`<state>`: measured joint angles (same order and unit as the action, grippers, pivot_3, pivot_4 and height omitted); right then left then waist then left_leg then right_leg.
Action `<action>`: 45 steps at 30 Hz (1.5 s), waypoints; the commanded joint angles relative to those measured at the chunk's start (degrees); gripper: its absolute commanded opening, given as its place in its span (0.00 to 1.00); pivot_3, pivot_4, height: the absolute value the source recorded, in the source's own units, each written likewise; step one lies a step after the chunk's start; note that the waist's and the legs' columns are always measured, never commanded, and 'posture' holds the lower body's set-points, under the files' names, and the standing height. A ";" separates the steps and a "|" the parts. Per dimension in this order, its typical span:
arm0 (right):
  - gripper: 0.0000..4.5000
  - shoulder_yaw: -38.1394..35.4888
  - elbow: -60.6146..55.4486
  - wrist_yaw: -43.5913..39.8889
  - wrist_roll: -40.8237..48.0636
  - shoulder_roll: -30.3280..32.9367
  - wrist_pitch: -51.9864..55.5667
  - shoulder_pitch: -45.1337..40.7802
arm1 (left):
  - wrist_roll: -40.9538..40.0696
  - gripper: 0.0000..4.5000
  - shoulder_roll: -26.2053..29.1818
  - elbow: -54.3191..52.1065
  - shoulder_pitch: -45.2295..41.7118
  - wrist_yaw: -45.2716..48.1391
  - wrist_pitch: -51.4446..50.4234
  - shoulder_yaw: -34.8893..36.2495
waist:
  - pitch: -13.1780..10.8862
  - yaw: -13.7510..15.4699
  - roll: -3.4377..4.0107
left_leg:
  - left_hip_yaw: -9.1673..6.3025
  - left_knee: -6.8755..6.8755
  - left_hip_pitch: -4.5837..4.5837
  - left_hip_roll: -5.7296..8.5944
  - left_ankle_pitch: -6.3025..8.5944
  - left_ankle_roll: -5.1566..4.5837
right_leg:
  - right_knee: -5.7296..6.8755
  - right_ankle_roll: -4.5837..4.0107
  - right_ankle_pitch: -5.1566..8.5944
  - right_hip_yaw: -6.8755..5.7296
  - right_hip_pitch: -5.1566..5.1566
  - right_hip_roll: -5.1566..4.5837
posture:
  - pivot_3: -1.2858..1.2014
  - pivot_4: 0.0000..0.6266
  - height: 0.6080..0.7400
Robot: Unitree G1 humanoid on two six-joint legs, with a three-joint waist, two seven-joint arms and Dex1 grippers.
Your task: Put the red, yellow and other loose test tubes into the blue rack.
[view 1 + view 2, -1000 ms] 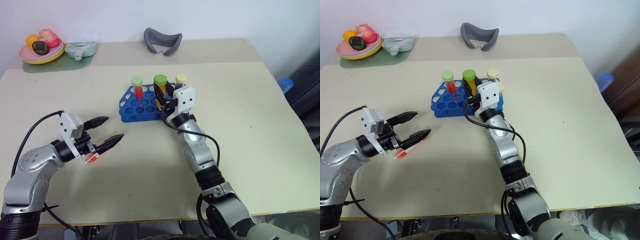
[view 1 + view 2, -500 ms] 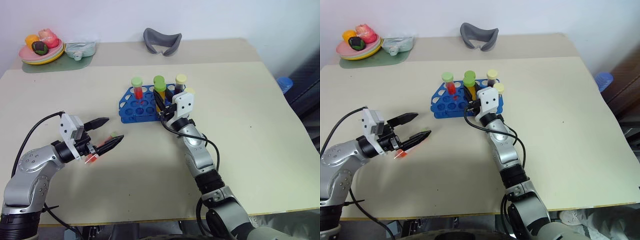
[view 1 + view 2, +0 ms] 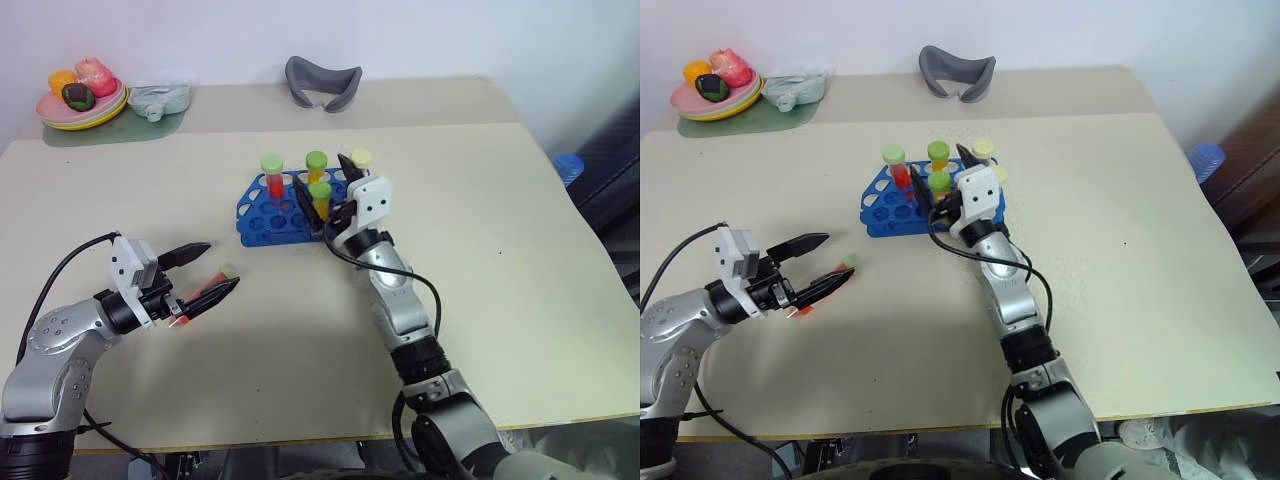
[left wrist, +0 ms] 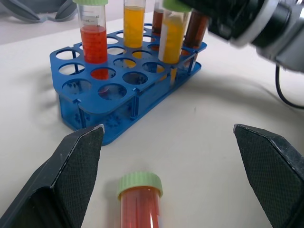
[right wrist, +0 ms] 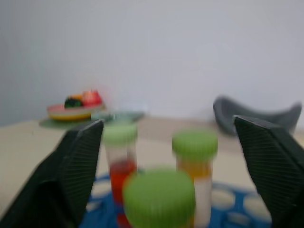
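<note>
The blue rack [image 3: 262,215] stands mid-table with several tubes upright in it: a red one [image 3: 273,180], a yellow one [image 3: 316,165] and brown ones [image 4: 197,28]. My right gripper [image 3: 322,185] is open, its fingers on either side of a green-capped yellow tube [image 3: 320,195] that stands in the rack and shows close up in the right wrist view [image 5: 159,192]. A loose red tube [image 4: 140,204] with a green cap lies on the table. My left gripper [image 3: 212,268] is open, level with the table, one finger on each side of that tube without touching it.
At the back left a plate [image 3: 60,108] of toy food stands on a green mat [image 3: 160,105]. A grey curved object [image 3: 323,82] lies at the back centre. A blue thing [image 3: 568,165] sits beyond the table's right edge.
My right gripper has opened and let go of the green-capped yellow tube, which now stands in the rack. The left gripper stays open about the loose red tube.
</note>
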<state>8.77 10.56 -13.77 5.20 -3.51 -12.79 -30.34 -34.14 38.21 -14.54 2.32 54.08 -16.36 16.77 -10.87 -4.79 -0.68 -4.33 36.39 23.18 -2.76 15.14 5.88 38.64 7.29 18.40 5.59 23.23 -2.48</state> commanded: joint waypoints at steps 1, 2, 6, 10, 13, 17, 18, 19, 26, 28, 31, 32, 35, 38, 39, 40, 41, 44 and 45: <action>0.94 -0.72 -11.20 -2.81 1.86 2.53 3.26 -2.70 | 1.54 1.00 1.31 -0.29 -0.08 -2.59 -0.38 2.18 | 0.00 0.11 0.00 | 0.00 0.00 0.00 0.00 0.00 0.00 | 0.00 0.00 0.00 0.00 0.00 -0.01 | 0.52 0.24 1.00; 0.94 -0.70 -14.21 -4.58 3.10 4.17 5.49 -2.70 | 2.03 1.00 1.96 -0.58 -0.75 -4.02 -1.72 2.16 | 0.00 0.21 0.00 | 0.00 0.01 0.00 0.00 0.00 0.00 | 0.00 0.00 0.00 0.00 0.00 -0.01 | 0.52 0.24 1.00; 0.94 -1.47 -24.76 -12.45 8.94 13.16 16.23 -1.34 | -0.07 1.00 6.10 -3.10 -5.01 -8.55 -12.18 1.73 | 0.00 0.73 -0.01 | -0.03 0.03 0.01 0.00 0.00 -0.01 | 0.02 0.00 0.00 -0.01 -0.02 0.00 | 0.52 0.24 1.00; 0.94 -2.83 -31.06 -19.23 13.33 22.23 23.74 1.95 | -5.26 1.00 10.19 -7.29 -12.79 -13.69 -25.95 1.04 | 0.00 0.95 -0.04 | -0.08 0.10 0.05 0.04 0.02 -0.03 | -0.05 0.01 0.00 -0.05 -0.09 -0.02 | 0.52 0.24 1.00; 0.94 -3.10 -34.37 -23.53 15.19 27.98 27.14 5.82 | -3.02 1.00 15.97 -11.57 -19.36 -15.79 -34.41 -5.01 | -0.01 0.76 -0.03 | -0.15 0.13 0.10 0.04 0.02 -0.04 | -0.06 0.01 0.01 -0.09 -0.09 0.00 | 0.52 0.24 1.00; 0.94 -2.48 -37.61 -27.75 16.16 32.76 29.18 10.17 | -5.53 1.00 19.38 -10.71 -33.67 -18.53 -56.40 -15.19 | -0.02 0.75 -0.01 | -0.13 0.12 0.04 0.04 0.03 -0.05 | -0.03 0.01 0.01 -0.05 -0.10 0.06 | 0.52 0.24 1.00; 0.94 -2.35 -38.19 -28.13 16.21 33.23 29.54 10.73 | -5.81 1.00 19.79 -10.04 -37.03 -18.81 -61.51 -17.57 | -0.02 0.75 -0.01 | -0.17 0.18 0.05 0.04 0.03 -0.05 | 0.00 0.01 0.01 -0.05 -0.10 0.10 | 0.52 0.24 1.00; 0.94 -2.14 -38.80 -28.74 16.09 33.80 29.66 11.31 | -5.51 1.00 20.82 -9.53 -41.29 -18.31 -66.37 -21.93 | -0.03 0.68 -0.02 | -0.23 0.32 0.11 0.03 0.03 -0.06 | 0.05 0.01 0.01 -0.07 -0.11 0.13 | 0.52 0.24 1.00; 0.94 -0.18 -43.28 -33.72 15.05 41.23 33.72 15.73 | -2.36 1.00 21.36 -6.30 -50.40 -18.56 -74.62 -34.35 | -0.04 0.69 -0.03 | -0.21 0.52 0.16 0.04 0.12 -0.22 | 0.10 0.02 0.02 -0.03 -0.10 0.15 | 0.52 0.24 1.00; 0.94 -0.03 -44.92 -36.50 15.92 44.79 35.44 18.37 | -1.78 1.00 21.72 -6.05 -50.46 -18.11 -74.64 -36.95 | -0.05 0.96 -0.06 | -0.22 0.55 0.18 0.04 0.12 -0.22 | 0.10 0.02 0.02 -0.03 -0.10 0.14 | 0.52 0.24 1.00; 0.94 -0.02 -46.57 -38.17 16.11 47.27 35.42 20.94 | -1.18 1.00 21.66 -5.36 -50.63 -17.53 -74.59 -38.75 | -0.08 1.24 -0.11 | -0.21 0.60 0.24 0.05 0.13 -0.22 | 0.02 0.02 0.02 -0.03 -0.12 0.12 | 0.52 0.24 1.00; 0.94 -0.10 -46.78 -37.96 16.08 47.23 35.51 21.18 | -0.75 1.00 21.73 -5.08 -50.75 -17.54 -74.36 -39.42 | -0.08 1.10 -0.12 | -0.22 0.61 0.24 0.05 0.13 -0.23 | 0.02 0.02 0.02 -0.04 -0.12 0.13 | 0.52 0.24 1.00; 0.94 -0.13 -47.69 -38.31 16.98 47.20 36.62 21.68 | 0.35 1.00 21.26 -3.95 -50.87 -17.57 -73.73 -40.66 | -0.08 0.89 -0.12 | -0.22 0.63 0.22 0.04 0.13 -0.23 | 0.06 0.02 0.02 -0.03 -0.12 0.14 | 0.52 0.24 1.00; 0.94 0.01 -48.04 -38.45 17.09 47.13 36.96 21.68 | 1.29 1.00 20.55 -3.14 -51.14 -17.48 -73.17 -41.67 | -0.09 1.00 -0.13 | -0.22 0.65 0.23 0.04 0.13 -0.23 | 0.06 0.02 0.02 -0.03 -0.12 0.13 | 0.52 0.24 1.00; 0.94 0.05 -47.98 -38.45 17.02 47.04 36.95 21.59 | 1.57 1.00 20.16 -2.92 -51.18 -17.48 -73.06 -41.93 | -0.09 1.03 -0.13 | -0.21 0.65 0.23 0.05 0.13 -0.23 | 0.06 0.02 0.02 -0.03 -0.13 0.12 | 0.52 0.24 1.00; 0.94 0.08 -47.90 -38.44 16.96 46.93 36.93 21.50 | 1.84 1.00 19.82 -2.71 -51.22 -17.48 -72.93 -42.18 | -0.09 1.05 -0.14 | -0.22 0.65 0.23 0.05 0.13 -0.23 | 0.06 0.02 0.02 -0.04 -0.13 0.12 | 0.52 0.24 1.00; 0.94 0.10 -47.79 -38.42 16.92 46.81 36.89 21.40 | 2.29 1.00 19.64 -2.49 -51.29 -17.57 -72.69 -42.69 | -0.09 1.07 -0.14 | -0.22 0.65 0.23 0.05 0.13 -0.23 | 0.06 0.02 0.02 -0.04 -0.13 0.12 | 0.52 0.24 1.00; 0.94 0.08 -47.62 -38.39 16.91 46.58 36.88 21.28 | 3.21 1.00 19.14 -1.98 -51.41 -17.51 -72.27 -43.53 | -0.09 1.03 -0.14 | -0.21 0.65 0.23 0.05 0.13 -0.23 | 0.06 0.02 0.02 -0.04 -0.13 0.13 | 0.52 0.24 1.00; 0.94 0.10 -47.61 -38.37 16.92 46.52 36.94 21.24 | 3.36 1.00 19.02 -1.88 -51.42 -17.39 -72.22 -43.63 | -0.09 1.02 -0.14 | -0.22 0.65 0.23 0.05 0.13 -0.23 | 0.06 0.02 0.02 -0.04 -0.13 0.13 | 0.52 0.24 1.00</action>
<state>9.16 -35.17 -52.06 21.45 43.43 24.57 -8.71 -31.90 57.10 -16.26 -47.76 36.52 -89.15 -26.68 -10.96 -3.76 -0.82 -4.55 37.04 23.41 -2.71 15.27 5.65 38.70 7.31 18.43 5.56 23.10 -2.36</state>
